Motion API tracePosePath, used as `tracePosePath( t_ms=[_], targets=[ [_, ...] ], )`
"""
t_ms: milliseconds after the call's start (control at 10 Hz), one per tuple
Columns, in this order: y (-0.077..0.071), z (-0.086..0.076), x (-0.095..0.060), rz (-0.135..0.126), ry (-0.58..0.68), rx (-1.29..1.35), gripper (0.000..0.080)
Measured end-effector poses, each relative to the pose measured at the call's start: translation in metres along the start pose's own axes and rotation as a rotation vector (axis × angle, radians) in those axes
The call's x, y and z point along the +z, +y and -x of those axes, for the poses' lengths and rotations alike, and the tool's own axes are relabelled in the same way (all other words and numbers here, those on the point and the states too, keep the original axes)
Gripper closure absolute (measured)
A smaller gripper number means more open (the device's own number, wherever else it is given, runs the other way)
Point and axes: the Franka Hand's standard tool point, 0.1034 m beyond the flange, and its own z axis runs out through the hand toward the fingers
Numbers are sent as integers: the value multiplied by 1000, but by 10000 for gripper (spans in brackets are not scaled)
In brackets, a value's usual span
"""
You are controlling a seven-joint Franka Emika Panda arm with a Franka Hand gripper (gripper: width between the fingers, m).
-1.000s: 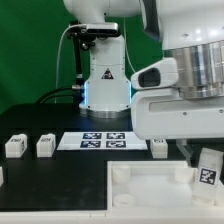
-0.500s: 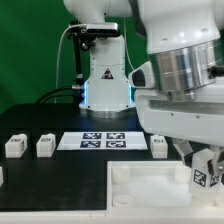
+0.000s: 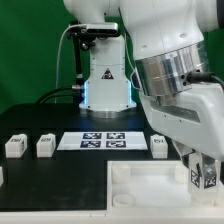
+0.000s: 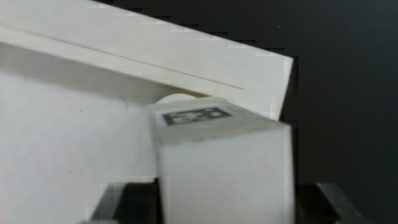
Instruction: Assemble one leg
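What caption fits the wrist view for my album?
Pincer grips small white plastic tagged leg over large white square tabletop.

Leg: white block, tag on its far end.
Gripper: dark fingers flanking the leg.
Tabletop: white; corner socket just beside leg's end.

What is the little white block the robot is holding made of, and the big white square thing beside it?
The leg looks like hard white plastic with a dull, matte finish: flat faces, crisp edges, no grain. Its black-and-white tag looks like a printed sticker, though that is hard to tell for sure. The tabletop seems to be the same matte white plastic, smooth with a moulded raised rim. Either could be painted instead.
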Motion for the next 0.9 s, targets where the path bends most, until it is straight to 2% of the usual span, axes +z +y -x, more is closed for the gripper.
tracePosePath(
  t_ms=[100,200,300,400,500,600,700,900],
  targets=[
    [0,1,1,2,4,-91,379],
    [-1,3,1,3,26,-318,379],
    [-1,5,3,2,39,-444,215],
    [0,3,3,8,40,-529,215],
    [0,2,3,13,42,-648,161],
    [0,3,3,20,46,-756,153],
    [-1,5,3,49,76,-947,153],
    [-1,8,1,89,98,-1210,150]
  ],
)
